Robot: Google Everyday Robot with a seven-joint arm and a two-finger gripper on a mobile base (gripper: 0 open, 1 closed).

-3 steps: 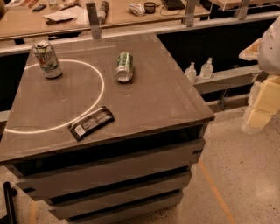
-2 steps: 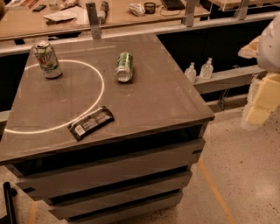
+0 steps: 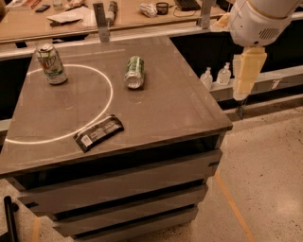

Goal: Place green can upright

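The green can [image 3: 135, 72] lies on its side on the grey table [image 3: 180, 108], just outside the right edge of a white circle line [image 3: 110, 92], with its silver end facing the front. My gripper [image 3: 246, 75] hangs from the white arm [image 3: 260, 19] at the upper right. It is beyond the table's right edge, well to the right of the can and higher than the table top. It holds nothing that I can see.
A white-and-green can with a red logo [image 3: 52, 64] stands upright at the back left. A black snack wrapper [image 3: 98, 132] lies near the front edge. Two small bottles [image 3: 215, 75] stand on a low shelf to the right. A cluttered bench [image 3: 132, 12] runs behind.
The arm and gripper have moved left, closer to the table's right edge. The cans and the wrapper have not moved.
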